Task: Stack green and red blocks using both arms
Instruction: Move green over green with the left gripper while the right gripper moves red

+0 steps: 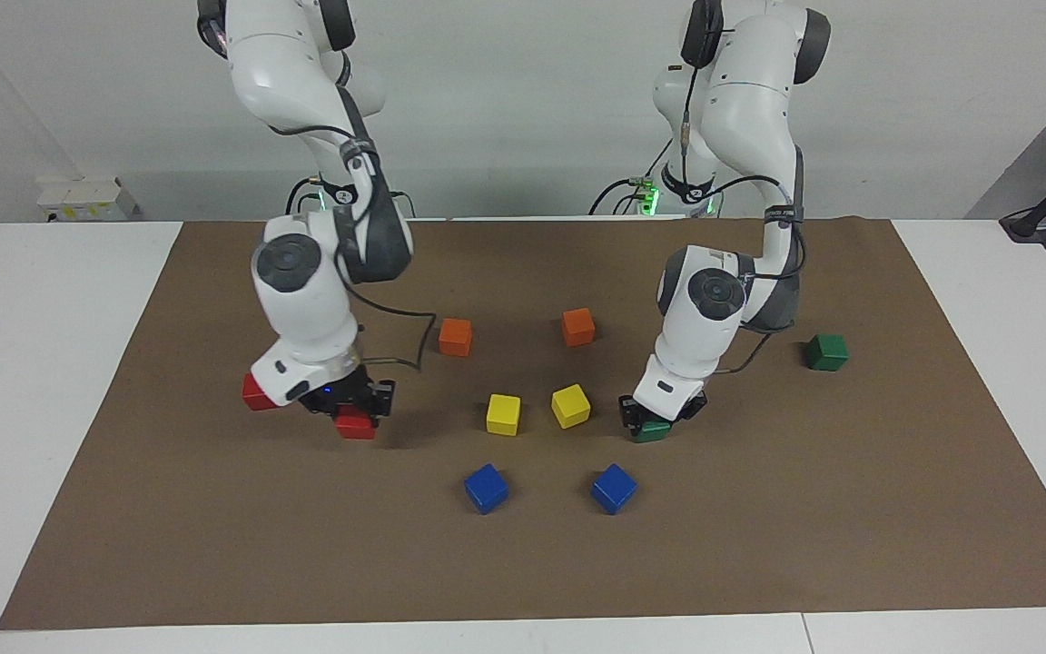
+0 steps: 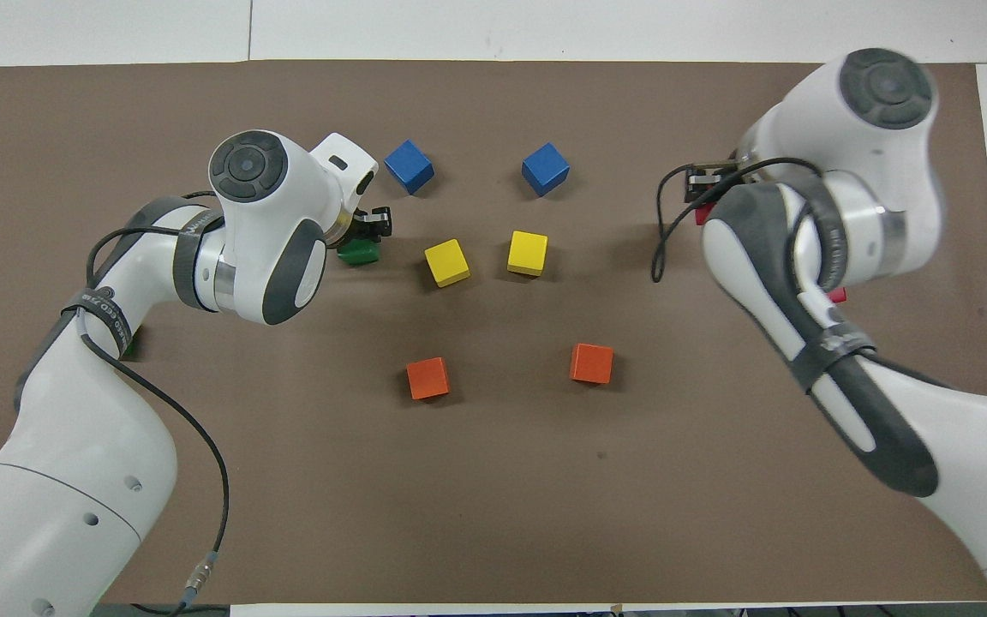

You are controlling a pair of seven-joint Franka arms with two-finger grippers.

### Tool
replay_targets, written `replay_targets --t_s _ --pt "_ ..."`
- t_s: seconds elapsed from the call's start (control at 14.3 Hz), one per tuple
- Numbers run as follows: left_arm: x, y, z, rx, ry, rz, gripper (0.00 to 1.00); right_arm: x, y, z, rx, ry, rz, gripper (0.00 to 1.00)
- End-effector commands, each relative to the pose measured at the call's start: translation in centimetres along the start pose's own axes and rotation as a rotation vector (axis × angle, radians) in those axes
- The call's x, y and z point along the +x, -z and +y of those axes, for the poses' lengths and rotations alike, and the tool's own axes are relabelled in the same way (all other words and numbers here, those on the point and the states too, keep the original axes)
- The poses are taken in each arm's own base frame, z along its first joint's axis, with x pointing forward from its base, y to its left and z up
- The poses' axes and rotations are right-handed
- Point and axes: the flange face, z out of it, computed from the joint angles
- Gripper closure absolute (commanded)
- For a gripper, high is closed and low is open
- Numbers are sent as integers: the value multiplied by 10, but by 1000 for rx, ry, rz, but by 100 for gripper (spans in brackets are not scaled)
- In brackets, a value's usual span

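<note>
Cubes [image 1: 503, 413] beside gripped blocks [image 1: 651, 431]

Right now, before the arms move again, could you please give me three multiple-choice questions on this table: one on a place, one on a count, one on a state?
1. Which blocks lie farthest from the robots?
A. the orange blocks
B. the blue blocks
C. the yellow ones

2. How many yellow blocks are there?
A. one
B. two
C. four

3. What does the right gripper hold?
A. a red block
B. a blue block
C. nothing

Answers:
1 B: they sit lowest in the facing view.
2 B: two lie side by side mid-table.
3 A: its fingers are closed on it.
</note>
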Motion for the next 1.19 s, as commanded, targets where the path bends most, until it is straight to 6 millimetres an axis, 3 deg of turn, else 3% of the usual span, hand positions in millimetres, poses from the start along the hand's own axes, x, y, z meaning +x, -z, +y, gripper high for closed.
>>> replay_targets --t_s 0.0,0.14,0.28,0.49,0.63,0.84,0.98,1.12 --pt "2 41 -8 16 23 15 100 -21 10 53 4 96 -25 100" --pt "10 89 -49 19 71 20 100 -46 6 72 2 89 -20 100" --pt "8 136 -87 37 13 -2 100 -68 -5 87 -2 112 12 100" --pt "5 174 -178 53 -108 -50 100 -84 -11 113 10 123 17 100" --pt "-5 179 -228 54 -158 -70 100 -90 -15 127 24 134 20 100" --pt "-25 174 -288 55 -218 -55 100 -98 -21 131 21 128 29 100" --pt "-40 161 -313 55 -219 -39 100 -104 -29 131 20 123 35 100" --pt "-60 140 -320 63 -206 -3 100 -107 -32 133 19 112 40 100"
